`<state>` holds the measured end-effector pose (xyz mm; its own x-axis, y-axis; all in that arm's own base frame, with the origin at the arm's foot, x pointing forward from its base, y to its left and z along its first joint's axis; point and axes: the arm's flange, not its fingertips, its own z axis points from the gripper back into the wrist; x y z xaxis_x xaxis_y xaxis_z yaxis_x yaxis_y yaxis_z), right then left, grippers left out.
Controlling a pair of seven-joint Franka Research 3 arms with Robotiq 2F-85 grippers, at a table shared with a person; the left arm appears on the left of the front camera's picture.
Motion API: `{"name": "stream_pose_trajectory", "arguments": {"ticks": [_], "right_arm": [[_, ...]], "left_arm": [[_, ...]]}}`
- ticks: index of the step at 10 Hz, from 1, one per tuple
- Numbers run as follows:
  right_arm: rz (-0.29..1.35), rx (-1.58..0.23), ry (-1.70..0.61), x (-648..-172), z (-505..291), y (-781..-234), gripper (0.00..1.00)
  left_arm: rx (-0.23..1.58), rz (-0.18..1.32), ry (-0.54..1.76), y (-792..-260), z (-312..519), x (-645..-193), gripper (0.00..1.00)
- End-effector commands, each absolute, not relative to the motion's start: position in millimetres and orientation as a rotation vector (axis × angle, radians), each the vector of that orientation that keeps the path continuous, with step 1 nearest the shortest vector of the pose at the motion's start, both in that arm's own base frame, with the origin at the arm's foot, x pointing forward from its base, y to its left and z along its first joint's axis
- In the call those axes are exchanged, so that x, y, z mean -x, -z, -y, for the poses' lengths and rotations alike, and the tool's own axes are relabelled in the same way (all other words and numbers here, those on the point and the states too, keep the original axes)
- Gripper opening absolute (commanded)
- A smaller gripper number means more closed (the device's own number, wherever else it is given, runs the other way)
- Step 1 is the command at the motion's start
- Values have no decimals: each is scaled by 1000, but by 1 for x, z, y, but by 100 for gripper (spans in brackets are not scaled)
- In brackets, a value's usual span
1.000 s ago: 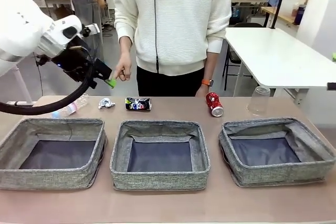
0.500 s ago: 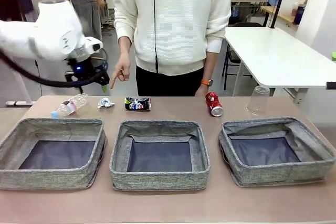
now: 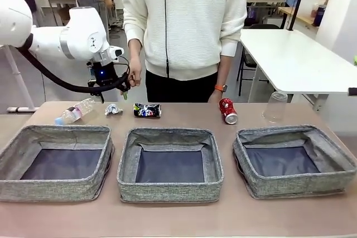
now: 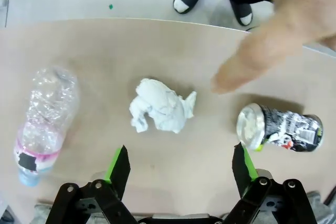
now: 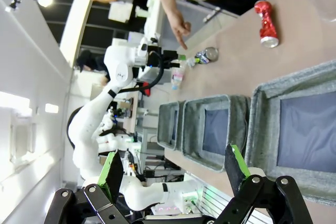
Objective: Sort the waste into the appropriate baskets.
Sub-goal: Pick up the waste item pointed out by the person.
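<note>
Along the table's far edge lie a clear plastic bottle [image 3: 75, 111], a white paper wad [image 3: 113, 109], a dark printed can [image 3: 146, 110], a red can [image 3: 227, 111] and an upturned clear cup [image 3: 274, 107]. My left gripper [image 3: 114, 94] hangs open just above the wad. In the left wrist view the wad [image 4: 163, 111] sits ahead of the open left gripper [image 4: 180, 163], between the bottle [image 4: 44, 121] and the dark can [image 4: 281, 129]. My right gripper [image 5: 174, 171] is open and holds nothing. Three grey baskets stand in front: left [image 3: 50, 190], middle [image 3: 167, 190], right [image 3: 295, 185].
A person in a white sweater stands at the far side. One hand [image 3: 134, 76] is beside my left gripper, and its finger [image 4: 252, 61] points down between the wad and the dark can. A white side table [image 3: 295, 59] stands at the back right.
My left arm has moved down, and its gripper has come over the paper wad. The person's pointing hand stays close to it. Both grippers remain open.
</note>
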<state>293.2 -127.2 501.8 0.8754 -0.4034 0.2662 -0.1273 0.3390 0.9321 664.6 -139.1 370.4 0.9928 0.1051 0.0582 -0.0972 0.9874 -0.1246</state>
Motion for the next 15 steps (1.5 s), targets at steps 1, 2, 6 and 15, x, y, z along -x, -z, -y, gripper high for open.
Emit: {"name": "stream_pose_trajectory", "arguments": {"ticks": [1, 2, 6, 15], "right_arm": [[536, -1244, 170, -296, 127, -502, 100], [536, -1244, 170, -296, 127, -502, 100], [536, -1244, 170, -296, 127, -502, 100], [536, -1244, 170, -296, 127, -502, 100]], "left_arm": [[137, 54, -106, -372, 131, -668, 100], [136, 61, -105, -368, 129, -669, 100], [127, 67, -105, -325, 130, -678, 100], [58, 57, -93, -315, 140, -671, 0]]}}
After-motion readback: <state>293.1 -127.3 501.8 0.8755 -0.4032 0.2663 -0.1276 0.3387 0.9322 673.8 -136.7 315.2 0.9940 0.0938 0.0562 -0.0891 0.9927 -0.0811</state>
